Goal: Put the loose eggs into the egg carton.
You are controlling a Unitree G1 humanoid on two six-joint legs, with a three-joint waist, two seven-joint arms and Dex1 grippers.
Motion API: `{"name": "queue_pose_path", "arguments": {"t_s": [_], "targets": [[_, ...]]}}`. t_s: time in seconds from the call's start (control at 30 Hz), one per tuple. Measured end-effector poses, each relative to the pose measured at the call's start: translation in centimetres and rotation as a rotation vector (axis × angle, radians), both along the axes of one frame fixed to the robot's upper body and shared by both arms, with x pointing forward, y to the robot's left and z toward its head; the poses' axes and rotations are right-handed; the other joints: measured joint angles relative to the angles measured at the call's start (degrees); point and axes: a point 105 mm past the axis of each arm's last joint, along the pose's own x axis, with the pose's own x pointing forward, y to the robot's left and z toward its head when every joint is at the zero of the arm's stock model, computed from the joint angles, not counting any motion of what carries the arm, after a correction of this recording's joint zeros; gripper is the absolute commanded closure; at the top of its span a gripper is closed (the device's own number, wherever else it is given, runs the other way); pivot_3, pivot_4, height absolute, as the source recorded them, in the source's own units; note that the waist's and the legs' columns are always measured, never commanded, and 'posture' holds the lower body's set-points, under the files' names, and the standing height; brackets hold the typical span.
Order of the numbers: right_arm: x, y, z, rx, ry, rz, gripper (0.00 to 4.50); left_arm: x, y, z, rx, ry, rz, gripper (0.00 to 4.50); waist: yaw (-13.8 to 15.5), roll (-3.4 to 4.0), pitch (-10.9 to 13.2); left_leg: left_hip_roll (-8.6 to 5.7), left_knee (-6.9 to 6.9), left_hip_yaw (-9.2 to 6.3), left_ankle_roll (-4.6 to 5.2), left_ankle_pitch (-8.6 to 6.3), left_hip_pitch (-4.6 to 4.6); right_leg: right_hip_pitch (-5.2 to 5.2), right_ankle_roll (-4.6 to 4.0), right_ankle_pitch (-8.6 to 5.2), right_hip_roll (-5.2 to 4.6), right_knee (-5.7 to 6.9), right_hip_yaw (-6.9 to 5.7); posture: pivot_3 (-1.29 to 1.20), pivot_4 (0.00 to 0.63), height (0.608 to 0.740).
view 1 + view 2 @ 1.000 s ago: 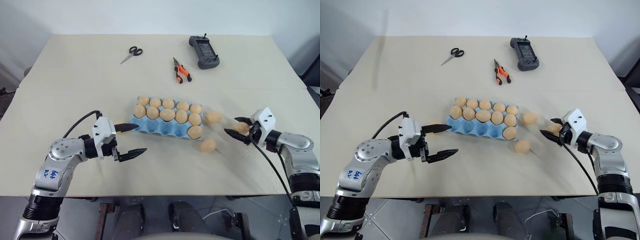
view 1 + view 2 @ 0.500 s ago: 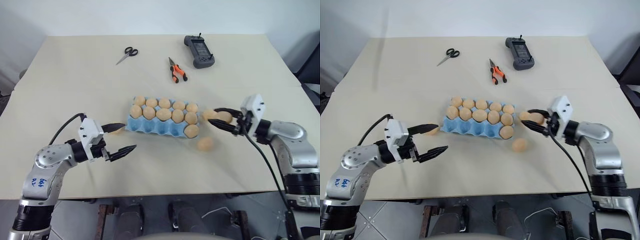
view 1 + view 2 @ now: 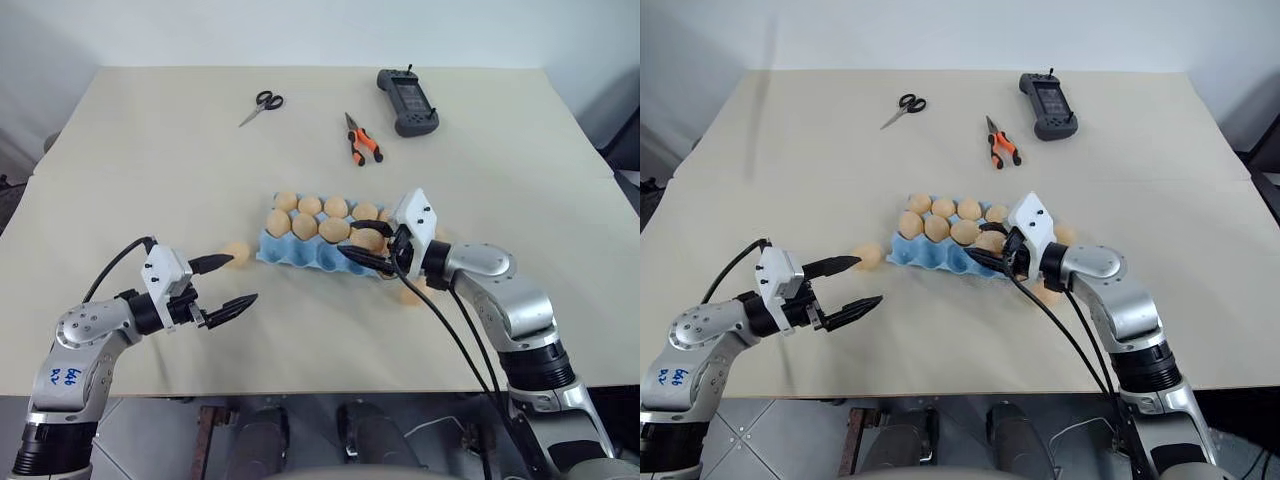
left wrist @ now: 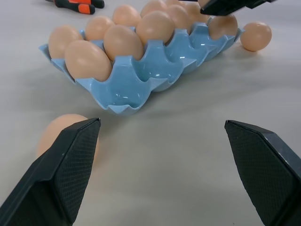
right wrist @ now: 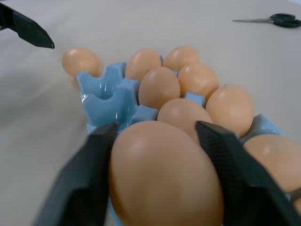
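Holding an egg [image 5: 164, 176] between its fingers, the right gripper [image 3: 372, 256] hovers over the egg carton's [image 3: 300, 254] near row, whose cups are empty except the right-end one. The carton lies mid-counter [image 3: 150, 150], long axis left-right, with open room around. The left gripper [image 3: 225, 284], spread wide and empty, sits beside a loose egg [image 3: 236, 253] off the carton's left end.

A pair of scissors [image 3: 262, 104] with black handles lies on the table [image 3: 140, 180] near its far edge. Orange and black pliers [image 3: 361, 141] lie nearer the middle. A dark grey handheld device [image 3: 407, 101] sits by the far edge, toward the right.
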Motion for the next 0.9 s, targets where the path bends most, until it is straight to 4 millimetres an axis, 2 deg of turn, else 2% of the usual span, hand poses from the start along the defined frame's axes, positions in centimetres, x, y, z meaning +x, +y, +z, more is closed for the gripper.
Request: {"name": "queue_pose_path", "arguments": {"t_s": [0.07,0.1,0.23,0.3,0.47,0.57,0.63,0.73,0.83,0.9], "targets": [[-0.2,0.2,-0.1,0.000,0.007,0.021,0.16,0.0,0.0,0.0,0.000,0.001,0.001,0.00,-0.2,0.00,0.0,0.00,-0.02,0.00,0.00,0.00,0.00,-0.01,0.00,0.00,0.00,-0.02,0.00,0.00,0.150,0.740],[-0.4,0.3,0.0,0.004,0.010,0.037,0.04,0.0,0.0,0.0,0.000,0.000,0.001,0.00,-0.2,0.00,0.0,0.00,-0.02,0.00,0.00,0.00,0.00,-0.01,0.00,0.00,0.00,-0.03,0.00,0.00,0.150,0.740],[-1.1,0.3,0.7,0.005,-0.011,0.079,0.04,0.0,0.0,0.0,0.000,0.000,0.002,0.00,-0.1,0.00,0.0,0.00,0.01,0.00,0.00,0.00,-0.01,0.01,0.00,0.00,-0.01,-0.06,-0.01,0.00,0.150,0.740],[-1.0,-1.5,1.1,0.008,-0.027,0.044,0.04,0.0,0.0,0.1,-0.001,-0.005,-0.001,0.00,0.2,0.00,0.0,0.00,0.01,-0.02,0.00,0.00,-0.02,0.06,0.00,0.00,-0.03,-0.16,-0.05,0.00,0.150,0.740],[-1.3,-8.6,1.5,0.023,-0.085,-0.145,0.04,0.3,-1.0,0.8,-0.012,-0.026,-0.043,0.00,1.5,-0.01,0.0,-0.02,-0.03,-0.04,0.07,-0.04,-0.07,0.12,0.02,0.01,-0.06,-0.37,-0.13,0.00,0.150,0.740],[-2.5,-11.9,0.9,0.023,-0.129,-0.225,0.04,0.5,-2.2,0.9,-0.023,-0.029,-0.094,0.00,1.5,-0.01,0.0,-0.02,-0.08,-0.03,0.07,-0.04,-0.07,0.13,0.02,0.01,-0.05,-0.38,-0.15,0.00,0.150,0.740],[-4.2,-14.5,-0.3,-0.016,-0.118,-0.280,0.04,0.7,-3.3,0.7,-0.027,-0.022,-0.141,0.00,1.6,-0.01,0.0,-0.03,-0.07,-0.02,0.07,-0.05,-0.07,0.14,0.02,0.01,-0.05,-0.40,-0.15,0.00,0.150,0.740],[-6.4,-16.7,-1.7,-0.050,-0.093,-0.312,0.04,1.2,-4.6,0.6,-0.036,-0.019,-0.183,0.00,1.5,-0.01,0.0,-0.03,-0.01,0.06,0.08,-0.04,-0.02,0.23,0.04,0.01,-0.04,-0.41,-0.09,0.00,0.150,0.740],[-8.7,-17.8,-3.4,-0.094,-0.043,-0.310,0.04,1.6,-5.6,0.7,-0.026,-0.036,-0.224,0.00,1.2,-0.01,0.0,-0.02,-0.01,0.12,0.11,-0.01,0.13,0.34,0.04,0.01,0.00,-0.38,-0.02,0.00,0.150,0.740],[-9.5,-18.2,-4.1,-0.094,-0.032,-0.329,0.04,1.9,-5.8,0.6,-0.014,-0.036,-0.247,0.00,0.8,-0.01,0.0,-0.01,0.00,0.15,0.11,0.02,0.31,0.51,0.06,0.03,0.03,-0.37,0.05,0.00,0.150,0.740]]}}
